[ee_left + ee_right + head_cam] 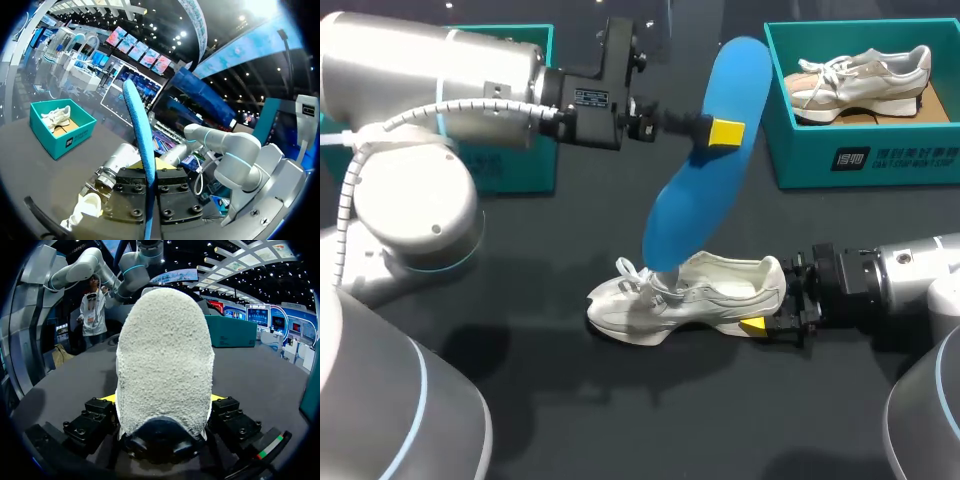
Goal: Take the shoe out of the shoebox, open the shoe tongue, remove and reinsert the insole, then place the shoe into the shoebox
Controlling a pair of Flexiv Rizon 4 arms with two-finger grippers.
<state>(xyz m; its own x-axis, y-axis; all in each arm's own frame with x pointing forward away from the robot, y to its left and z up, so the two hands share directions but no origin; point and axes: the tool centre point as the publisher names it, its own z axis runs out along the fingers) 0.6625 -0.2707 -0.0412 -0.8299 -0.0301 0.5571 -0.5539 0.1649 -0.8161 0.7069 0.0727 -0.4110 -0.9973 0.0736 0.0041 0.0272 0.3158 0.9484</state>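
My left claw (720, 132): clenched on blue insole (692, 215), upper centre. My right claw (767, 312): grasping white sneaker (670, 300) heel, lower centre, on tabletop (620, 420).

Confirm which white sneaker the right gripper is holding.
The white sneaker on the dark table, heel between the right gripper's fingers. The other white sneaker lies in the teal cardboard shoebox, untouched.

Left claw (720, 133) high, pinching insole (705, 200); right claw (767, 306) low, seemingly gripping shoe (685, 300).
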